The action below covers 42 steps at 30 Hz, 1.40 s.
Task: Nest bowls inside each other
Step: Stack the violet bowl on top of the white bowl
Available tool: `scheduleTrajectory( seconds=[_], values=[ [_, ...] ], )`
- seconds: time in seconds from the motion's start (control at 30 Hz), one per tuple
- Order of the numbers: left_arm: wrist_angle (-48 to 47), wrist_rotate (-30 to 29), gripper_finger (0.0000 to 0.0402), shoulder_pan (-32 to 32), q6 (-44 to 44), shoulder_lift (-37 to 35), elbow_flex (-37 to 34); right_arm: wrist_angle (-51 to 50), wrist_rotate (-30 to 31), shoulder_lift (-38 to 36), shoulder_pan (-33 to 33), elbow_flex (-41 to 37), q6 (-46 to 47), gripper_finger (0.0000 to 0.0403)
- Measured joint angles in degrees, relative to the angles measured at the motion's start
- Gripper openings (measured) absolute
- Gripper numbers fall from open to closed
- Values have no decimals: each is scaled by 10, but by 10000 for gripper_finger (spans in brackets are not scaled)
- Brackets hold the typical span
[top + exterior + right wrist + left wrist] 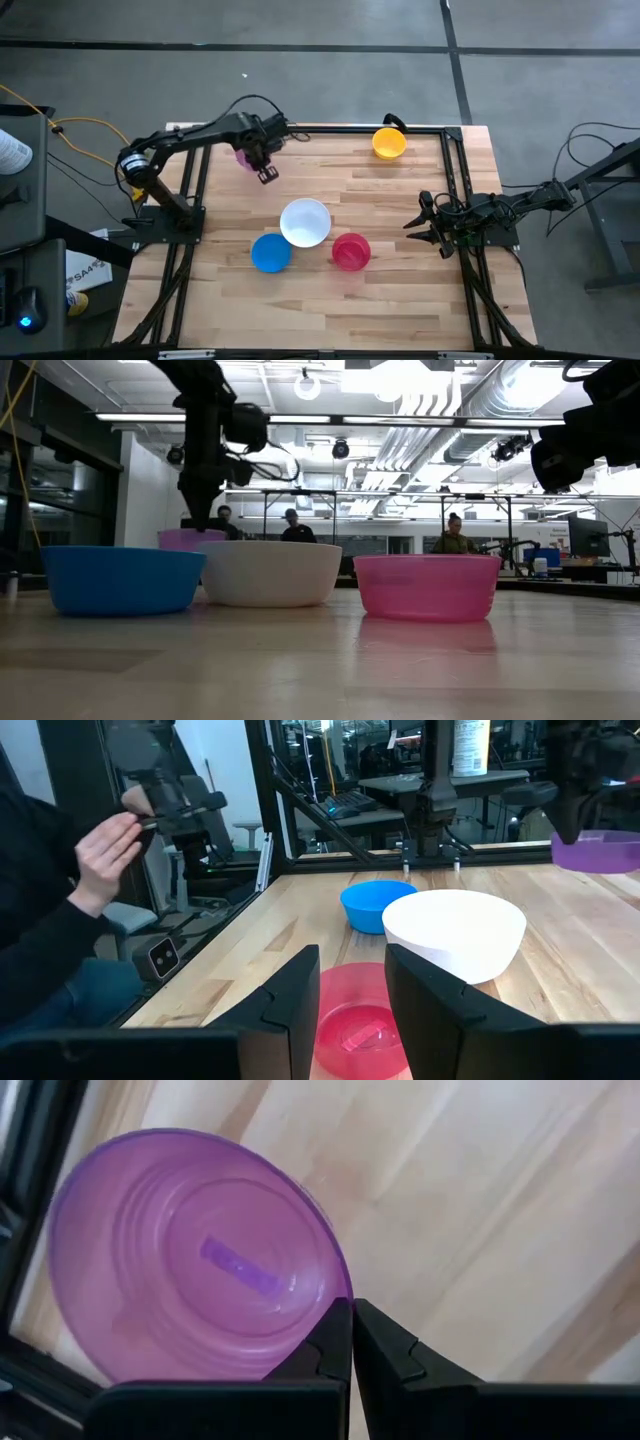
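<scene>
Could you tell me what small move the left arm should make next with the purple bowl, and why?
Probably carry it toward the white bowl. The left hand is shut on the rim of the purple bowl, which the right wrist view shows off the table, while the white bowl sits open and empty at mid-table.

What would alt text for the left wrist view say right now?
The left hand, its two dark fingers pressed together, pinches the rim of the purple bowl, whose ribbed inside faces the camera. Behind the bowl lies the pale wooden table, with a dark frame rail along one edge.
</scene>
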Motion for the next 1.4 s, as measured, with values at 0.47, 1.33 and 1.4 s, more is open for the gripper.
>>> scheduleTrajectory(
  seconds=[0.47, 1.33, 1.4],
  values=[
    [-10, -6, 0, -132, -106, 0, 27, 0, 0, 0, 0, 0, 0, 110],
    [-102, -23, 0, -286, -213, 123, 226, 1, 0, 0, 0, 0, 0, 110],
    [-98, -28, 0, -300, -223, 127, 235, 2, 0, 0, 0, 0, 0, 110]
  ],
)
